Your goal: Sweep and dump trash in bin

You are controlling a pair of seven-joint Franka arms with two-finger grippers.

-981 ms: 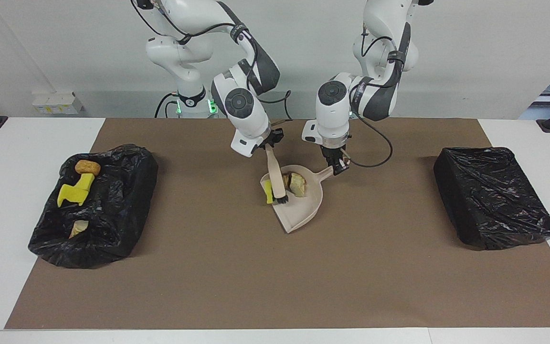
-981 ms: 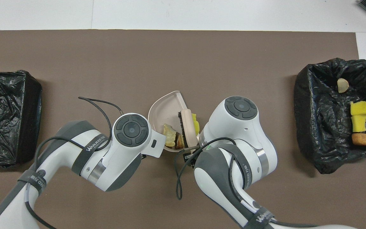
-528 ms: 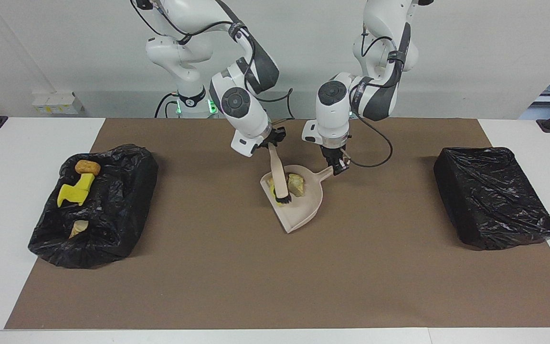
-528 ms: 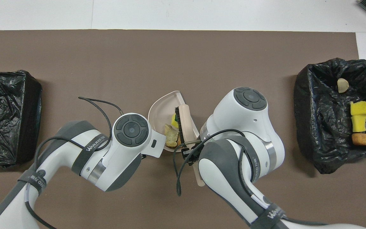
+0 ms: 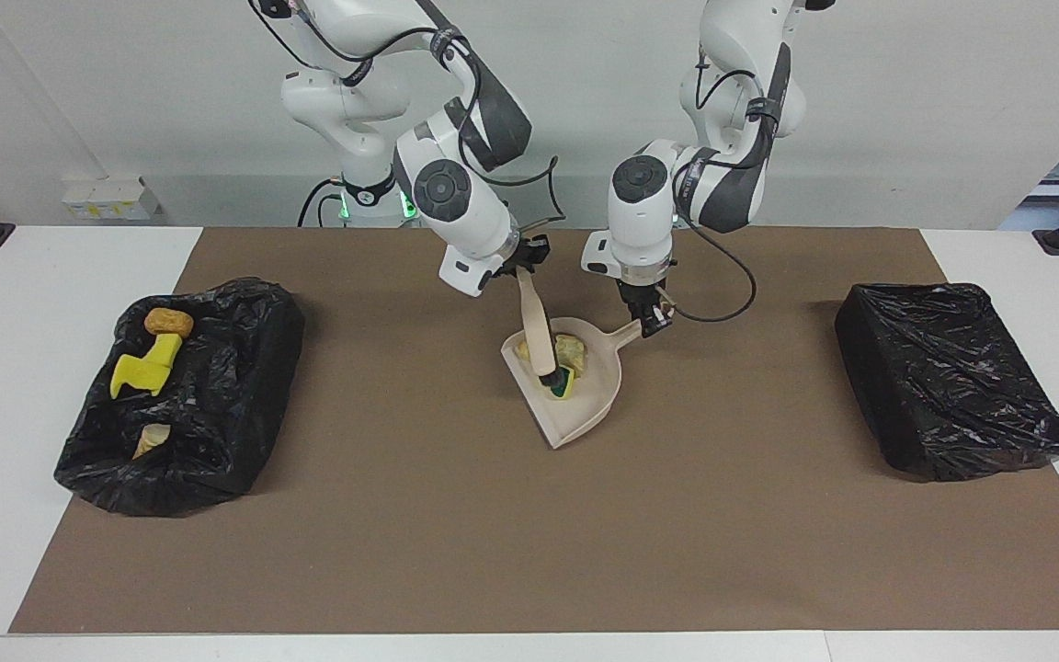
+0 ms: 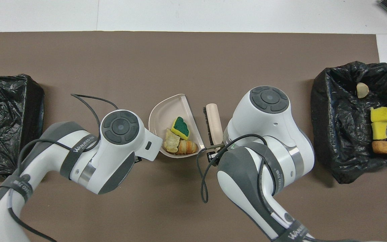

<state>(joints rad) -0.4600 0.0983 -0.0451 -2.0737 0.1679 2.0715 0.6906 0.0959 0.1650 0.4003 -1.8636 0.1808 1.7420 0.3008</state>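
Note:
A beige dustpan (image 5: 585, 418) (image 6: 161, 112) lies mid-table holding trash: a yellow sponge chunk with a green face (image 5: 563, 382) (image 6: 180, 127), a pale bread piece (image 6: 171, 144) and a croissant piece (image 6: 187, 147). My left gripper (image 5: 654, 322) is shut on the dustpan's handle. My right gripper (image 5: 527, 260) is shut on the handle of a beige brush (image 5: 539, 336) (image 6: 214, 123), whose bristles hang beside the pan, off its open edge. The bin (image 5: 217, 405) (image 6: 341, 134) at the right arm's end holds a yellow chunk (image 5: 145, 368) (image 6: 381, 121) and two bread pieces (image 5: 168, 322) (image 6: 385, 147). In the overhead view both grippers are hidden under their wrists.
A second black-bagged bin (image 5: 948, 377) (image 6: 5, 121) stands at the left arm's end of the table. A brown mat (image 5: 529, 533) covers the table between the bins.
The brush pushed the yellow chunk over the pan's open edge into the pan, where it now shows its green face. The brush then rose off the pan. Both grips held.

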